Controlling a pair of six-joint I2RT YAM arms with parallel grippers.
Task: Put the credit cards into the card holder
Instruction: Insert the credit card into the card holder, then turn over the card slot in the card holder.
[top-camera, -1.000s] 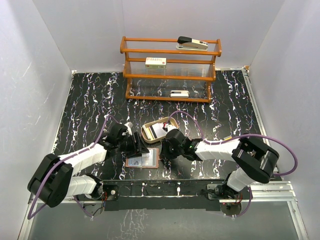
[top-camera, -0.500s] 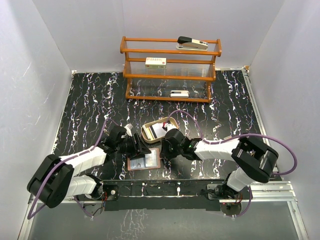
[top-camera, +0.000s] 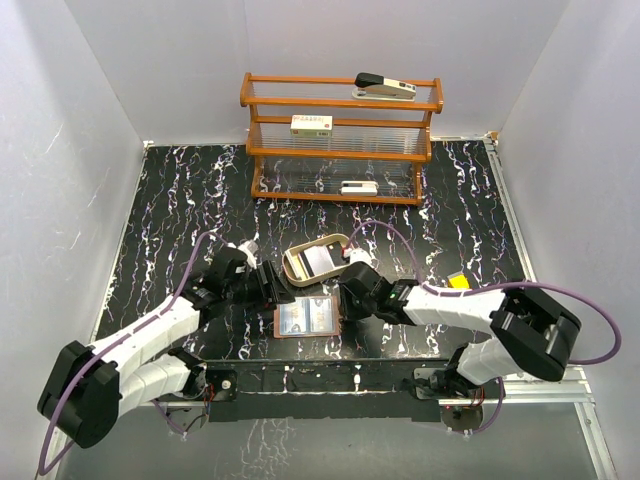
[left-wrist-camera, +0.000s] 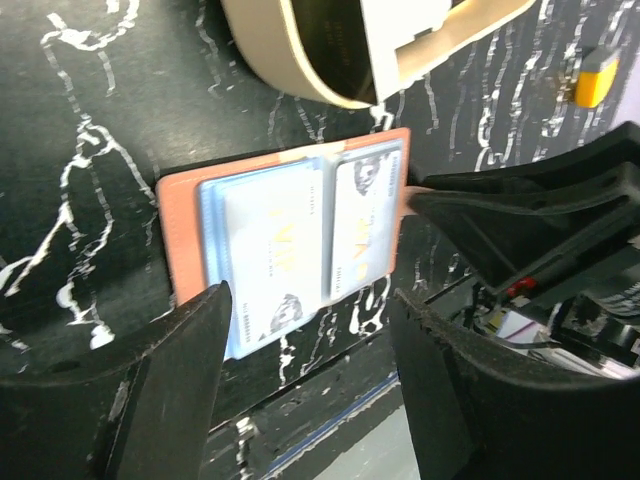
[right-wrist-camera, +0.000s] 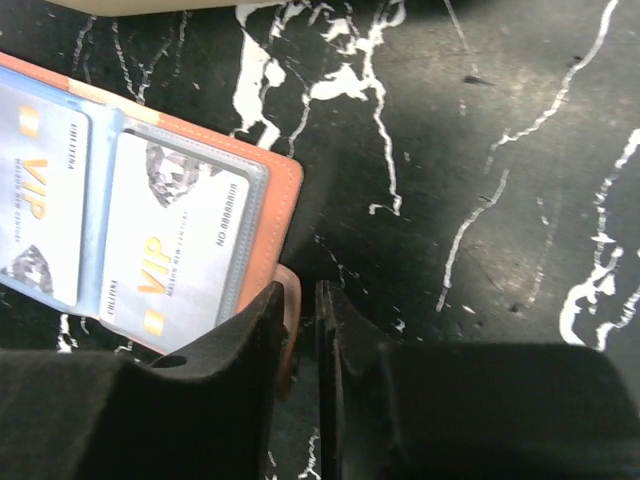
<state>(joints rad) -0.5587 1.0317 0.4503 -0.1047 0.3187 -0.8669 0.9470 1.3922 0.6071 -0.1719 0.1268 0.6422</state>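
Right wrist view: right fingers (right-wrist-camera: 240, 350) are slightly open at the tab (right-wrist-camera: 288, 300) of the open wallet (right-wrist-camera: 285, 190), two cards (right-wrist-camera: 170, 240) tucked inside; left fingers (left-wrist-camera: 170, 380) are out of view.

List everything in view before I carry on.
card holder: one, reddish-brown, open, table's near edge
credit cards: two, silvery, in the card holder's pockets
tin tray: one, tan, just behind the card holder
white flat item: one, inside the tin tray, unidentifiable
yellow block: one, on the table, right of the tin tray
wooden rack: one, orange-brown, back of table
stapler: one, black and white, top shelf
labelled box: one, white, middle shelf
small box: one, white, bottom shelf
table: one, black with white veining
left gripper: black, open, at the card holder's left end
right gripper: black, slightly open at the card holder's right-end tab
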